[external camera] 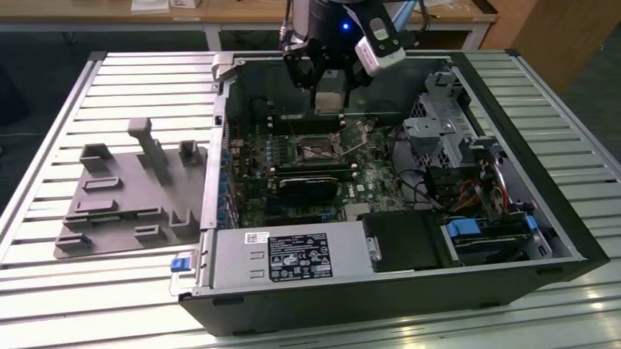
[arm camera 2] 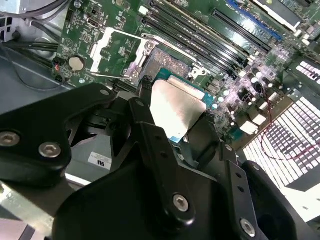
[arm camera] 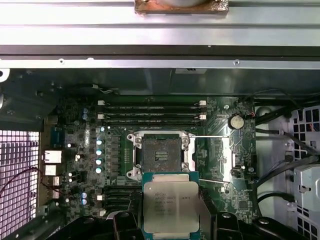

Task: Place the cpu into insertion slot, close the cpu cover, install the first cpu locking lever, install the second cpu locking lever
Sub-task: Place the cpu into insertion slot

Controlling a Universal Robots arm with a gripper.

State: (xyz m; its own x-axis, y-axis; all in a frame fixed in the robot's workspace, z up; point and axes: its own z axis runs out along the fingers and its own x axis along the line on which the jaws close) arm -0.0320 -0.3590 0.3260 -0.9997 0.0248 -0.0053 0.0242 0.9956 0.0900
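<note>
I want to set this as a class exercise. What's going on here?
The robot arm's gripper holds the cpu above the motherboard inside the open computer case. The insertion slot is empty, and the cpu cover is swung open to one side of it. The chip is not yet seated.

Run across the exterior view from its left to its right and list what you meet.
Grey moulded fixture → blue tab → cpu held by the gripper → blue drive caddy.
</note>
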